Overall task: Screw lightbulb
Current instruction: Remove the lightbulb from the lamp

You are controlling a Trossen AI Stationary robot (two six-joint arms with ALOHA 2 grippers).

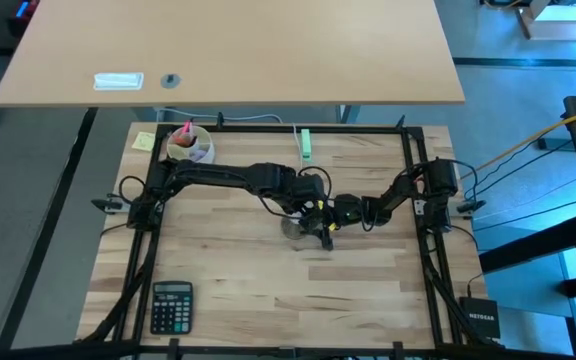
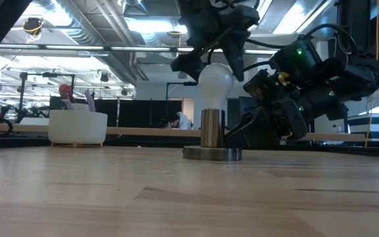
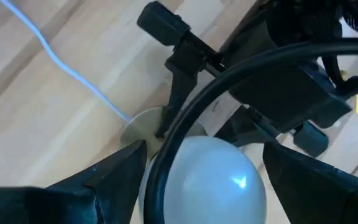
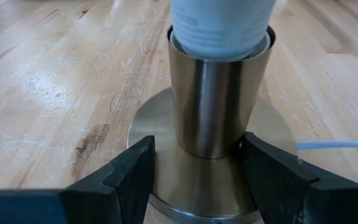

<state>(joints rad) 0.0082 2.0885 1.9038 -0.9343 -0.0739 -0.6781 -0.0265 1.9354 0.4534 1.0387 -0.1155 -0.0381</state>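
- The small white frosted pear-shaped lightbulb (image 2: 215, 81) stands upright with its base inside the brushed-metal cylinder socket (image 2: 212, 128); the socket rises from a round flat metal base disc (image 2: 212, 154) on the light wooden butcher-block table (image 2: 110, 191), near the table's middle.
- The left hand (image 2: 210, 56) is above the bulb head. In the left wrist view its dark fingers (image 3: 114, 171) sit on either side of the frosted globe, spread apart; whether they actually press on the glass cannot be told.
- The right hand (image 4: 194, 165) is low at the socket, its fingers (image 4: 135, 165) closed on both sides of the metal cylinder, over the base disc. It is clamped to steady the socket.
- A thin white cord (image 3: 61, 62) runs from the base across the table.
- Progress: the bulb is already seated in the socket, and no threads show above the rim in the right wrist view, so it is likely mostly screwed in. Final tightening and releasing both hands seem left.
- A white cup of pens (image 1: 189, 144) and a black calculator (image 1: 171, 306) sit well apart.
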